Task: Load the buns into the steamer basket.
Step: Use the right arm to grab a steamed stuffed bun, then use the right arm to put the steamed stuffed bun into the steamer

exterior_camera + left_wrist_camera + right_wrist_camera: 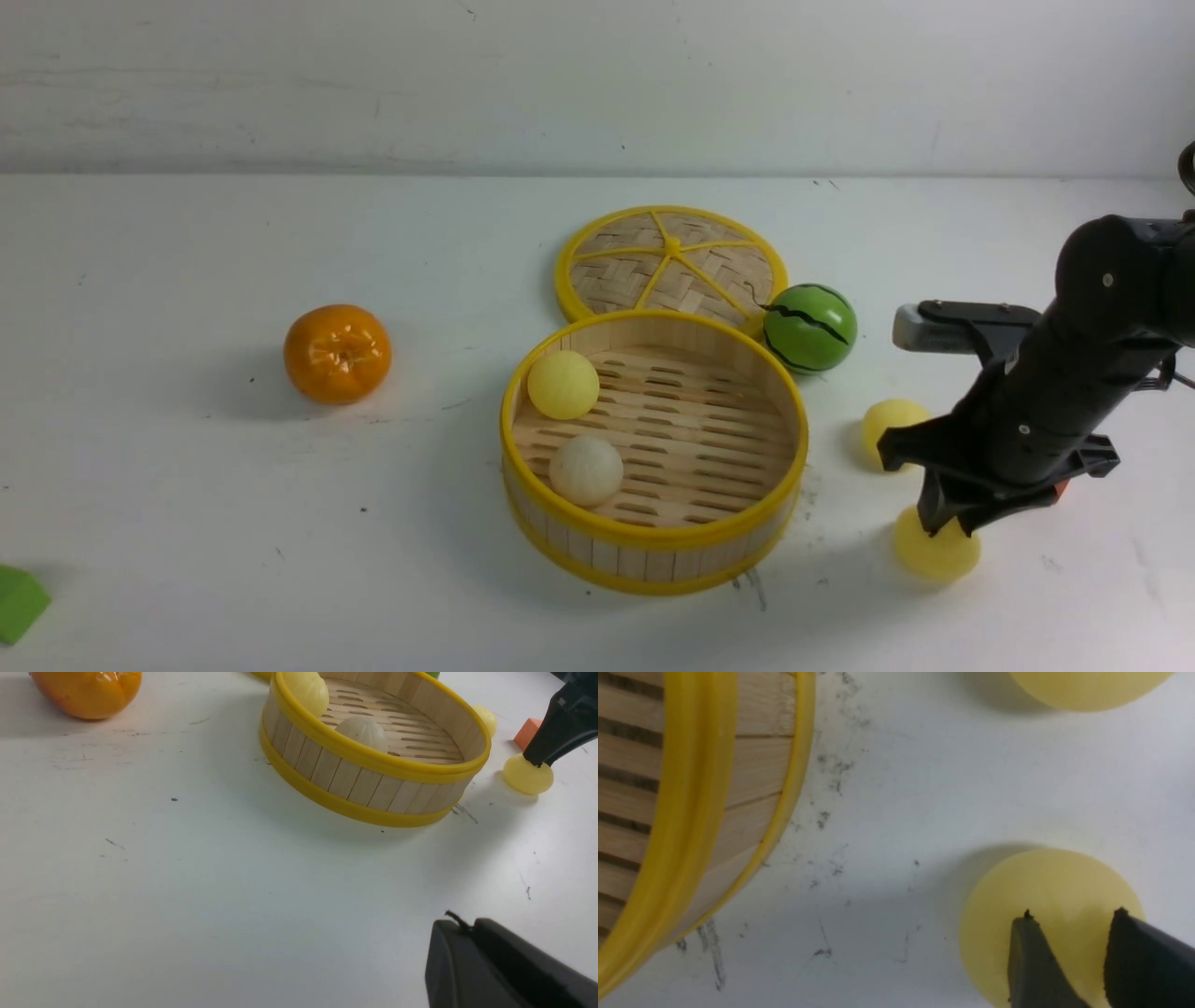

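Note:
The steamer basket point(653, 539) stands mid-table with a pale yellow bun point(563, 384) and an off-white bun point(585, 469) on its slatted floor. To its right, a yellow bun point(936, 555) rests on the table, and my right gripper point(945, 530) comes down onto its top. In the right wrist view the two fingertips of the right gripper point(1071, 912) stand apart, not yet closed on that bun point(1017, 886). Another yellow bun point(892, 420) lies just behind it. My left gripper point(467, 926) is shut and empty, raised over bare table in front of the basket point(373, 807).
A woven lid point(672, 261) lies behind the basket with a green striped ball point(809, 328) beside it. An orange fruit point(337, 354) sits to the left. A green block point(17, 602) is at the front left edge, an orange block point(528, 731) near the right arm.

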